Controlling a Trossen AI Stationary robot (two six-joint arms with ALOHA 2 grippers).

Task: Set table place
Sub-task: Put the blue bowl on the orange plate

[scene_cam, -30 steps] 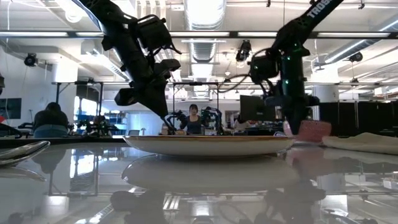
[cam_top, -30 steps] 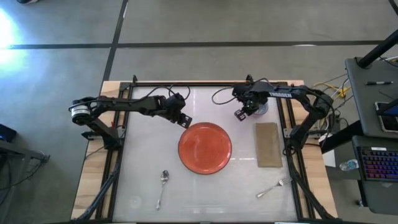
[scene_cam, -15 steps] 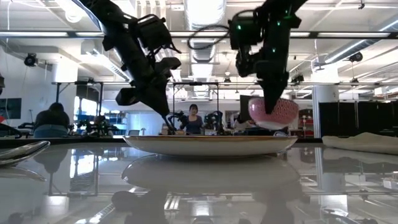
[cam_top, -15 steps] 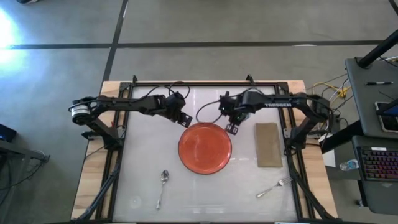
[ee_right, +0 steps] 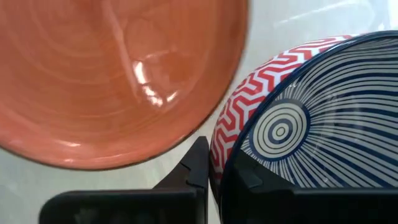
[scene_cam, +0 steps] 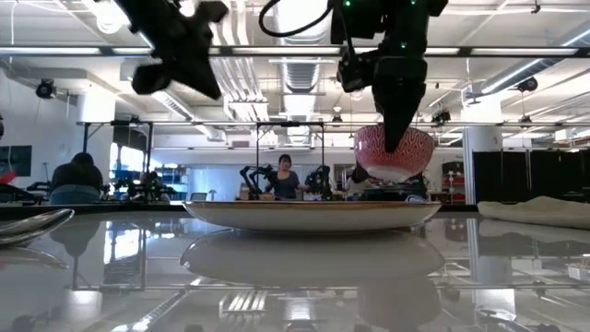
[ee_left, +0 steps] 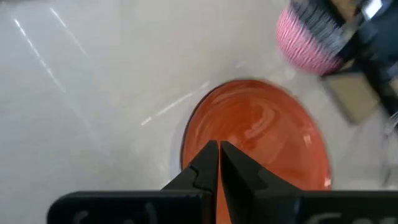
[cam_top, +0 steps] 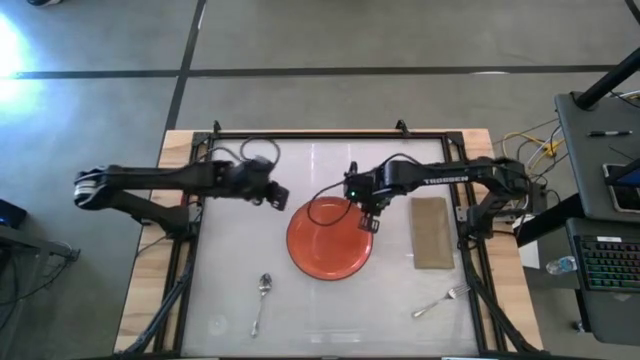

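Table point(cam_top: 230, 290) with orange plate point(cam_top: 325, 245); right gripper point(cam_top: 367, 222) grips patterned bowl point(scene_cam: 395, 152) above plate's edge, left gripper point(cam_top: 279, 195) clenched empty beside it.

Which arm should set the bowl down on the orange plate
Right, probably. The right gripper is shut on the bowl, which hangs just above the orange plate. The left gripper is shut, empty, off the plate's edge.
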